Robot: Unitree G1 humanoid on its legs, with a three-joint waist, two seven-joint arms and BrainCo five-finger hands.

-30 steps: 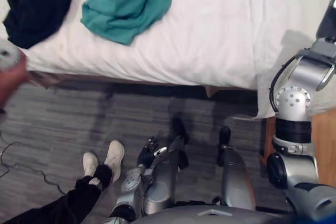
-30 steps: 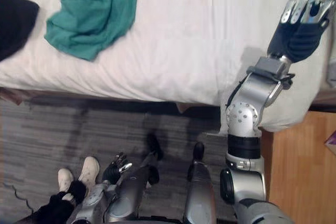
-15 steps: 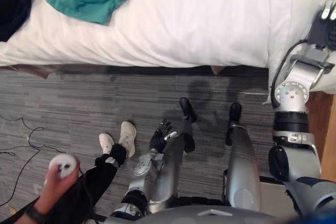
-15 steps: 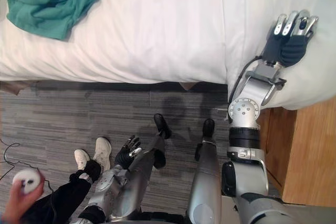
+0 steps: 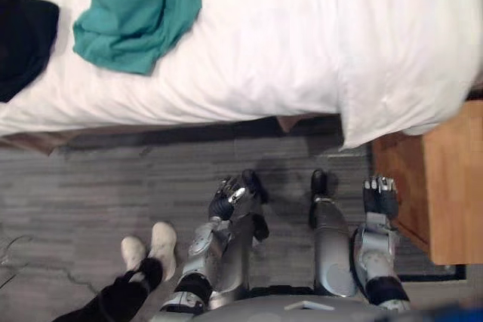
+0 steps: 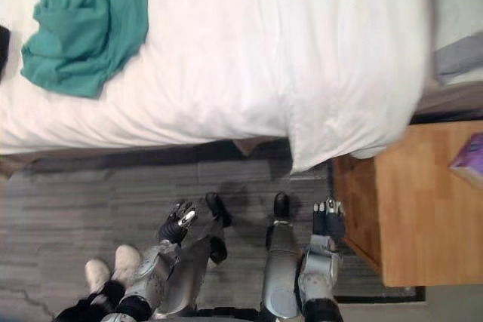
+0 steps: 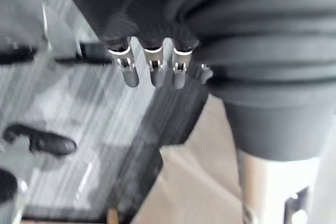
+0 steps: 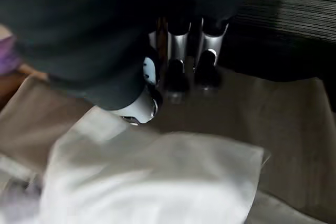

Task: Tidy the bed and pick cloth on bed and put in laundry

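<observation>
Teal cloth (image 5: 136,13) and black cloth (image 5: 23,35) are lying uncollected on the bed (image 5: 264,35), while left hand (image 5: 226,200) and right hand (image 5: 379,195) are hanging low, fingers relaxed and empty.

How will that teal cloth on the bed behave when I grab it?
Probably floppy: the teal cloth lies crumpled in soft folds, so it should drape and dangle. Likely light, as the folds look thin. It may drag across the bed.

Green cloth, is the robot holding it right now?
No, the green cloth lies on the bed, far from the left hand and right hand.
</observation>
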